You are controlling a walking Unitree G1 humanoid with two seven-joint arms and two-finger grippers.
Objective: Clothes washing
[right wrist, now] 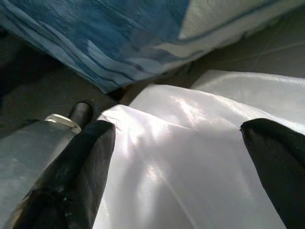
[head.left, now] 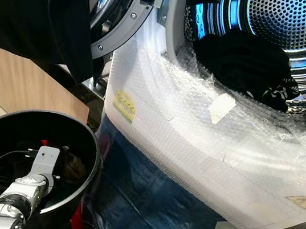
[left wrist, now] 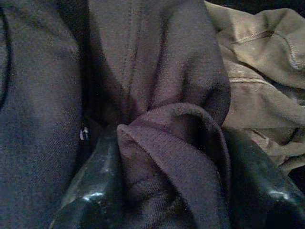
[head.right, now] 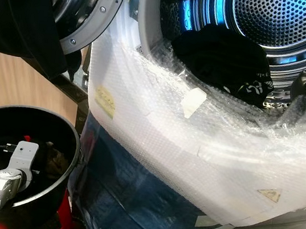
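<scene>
The left gripper (left wrist: 167,191) is open around a dark purple-grey knit garment (left wrist: 157,119) inside the round black plastic basket (head.left: 89,139), at seven o'clock from the drum. The right gripper (right wrist: 176,157) is held wide open over white plastic sheeting (right wrist: 190,143), gripping nothing. Black clothing (head.left: 241,61) is seen in the perforated steel drum (head.left: 305,22).

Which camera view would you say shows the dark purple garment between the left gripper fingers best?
The left wrist view: the dark purple garment is bunched between the left gripper fingers, open around it. Both eye views show just that arm reaching into the black round laundry basket, its contents dim.
</scene>
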